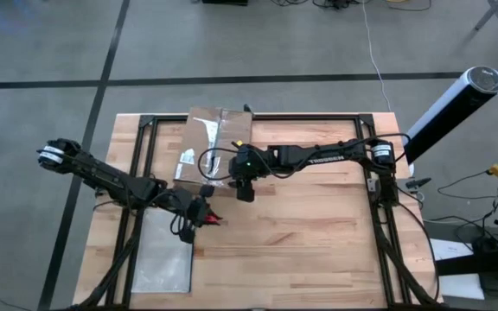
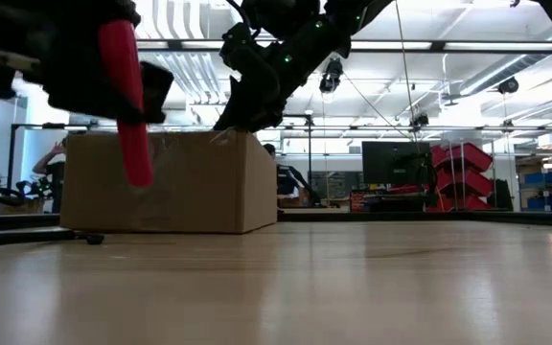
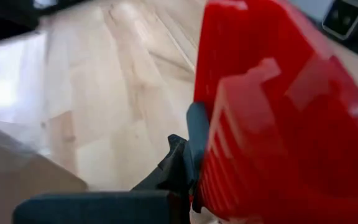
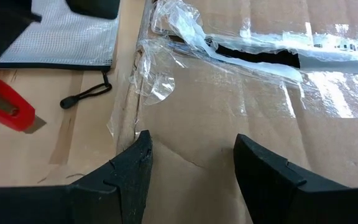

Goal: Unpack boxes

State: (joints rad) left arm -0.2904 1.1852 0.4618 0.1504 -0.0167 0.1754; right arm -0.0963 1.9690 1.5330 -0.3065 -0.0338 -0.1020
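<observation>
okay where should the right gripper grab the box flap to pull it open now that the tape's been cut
Probably at the slit in the tape along the cardboard box's top seam. There the flap edge is exposed and slightly lifted. Come from above with the open right gripper, slip one finger into the gap and pinch the edge. The left gripper holds the red knife clear of the box.

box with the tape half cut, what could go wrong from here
1. The left gripper holds the red utility knife with its blade exposed, close to the right arm; a swing toward the cardboard box could strike that arm.
2. The right gripper, jaws open above the box top, sits beside loose clear tape; the tape could snag or stick to the jaws.
3. The zip pouch lies under the left arm and could get nicked.
</observation>
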